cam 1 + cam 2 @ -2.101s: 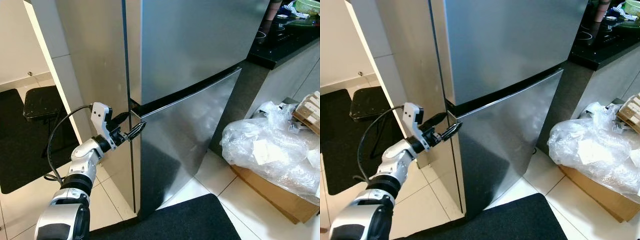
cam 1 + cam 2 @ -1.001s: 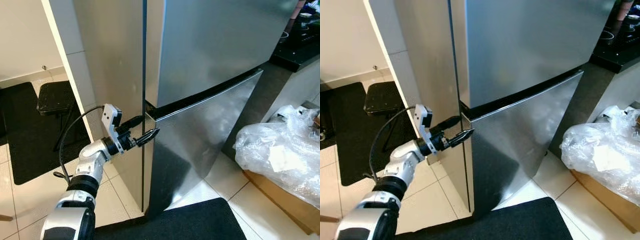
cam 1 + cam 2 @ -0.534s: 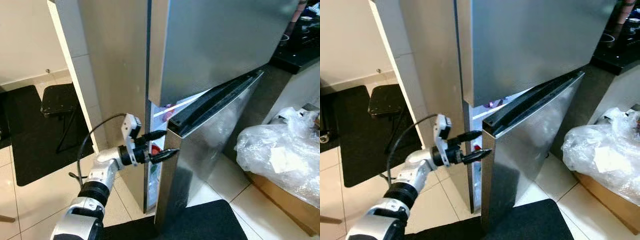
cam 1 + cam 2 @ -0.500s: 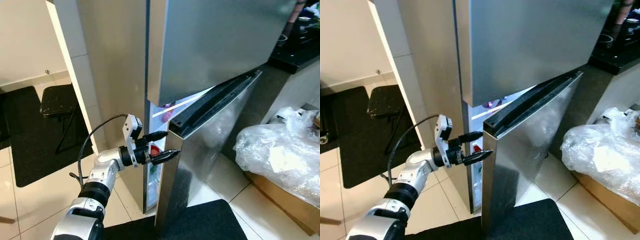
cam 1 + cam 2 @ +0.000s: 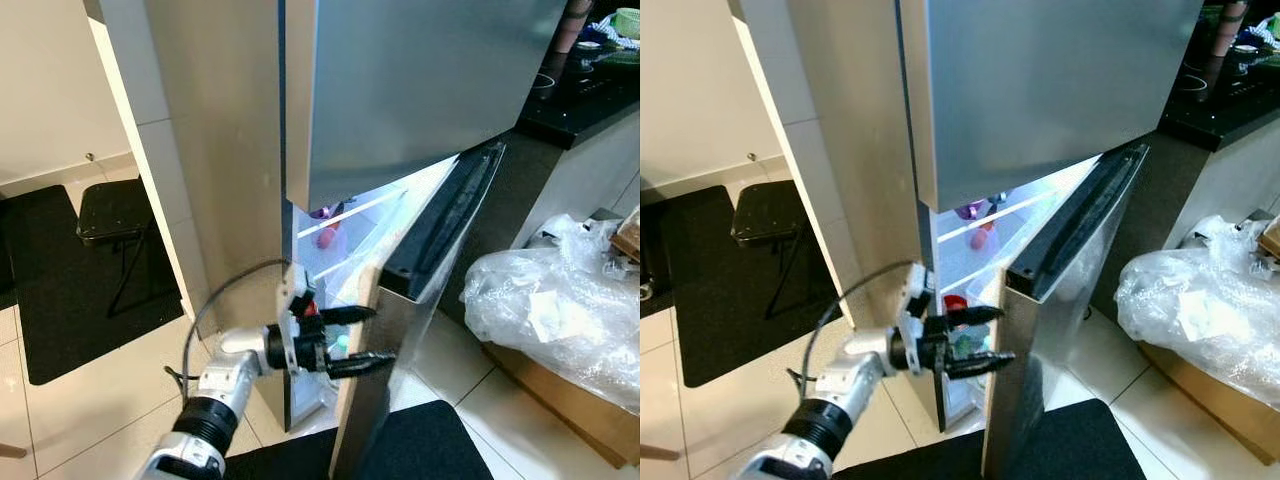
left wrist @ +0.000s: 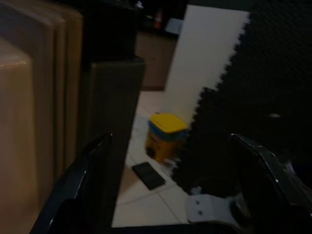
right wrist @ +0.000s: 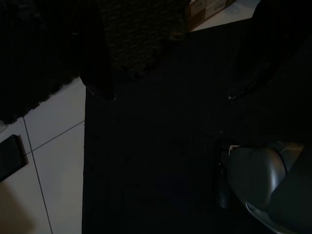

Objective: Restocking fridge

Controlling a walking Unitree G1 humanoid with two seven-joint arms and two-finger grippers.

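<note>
1. The left gripper (image 5: 358, 335) has its jaws parted, one finger above the other, by the free edge of the lower fridge door (image 5: 425, 285).
2. The right gripper (image 7: 165, 87) hangs idle over a dark mat, its fingers spread.
3. The door stands partly open; lit shelves (image 5: 985, 235) with food show behind it.
4. Step in hand, likely: opening the door. The next move calls for swinging it wider.

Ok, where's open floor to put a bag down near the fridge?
Bare beige floor tile lies left of the left end effector, between the black floor mat and the steel fridge's side. The right is crowded by the clear plastic-wrapped bundle on a cardboard box.
</note>
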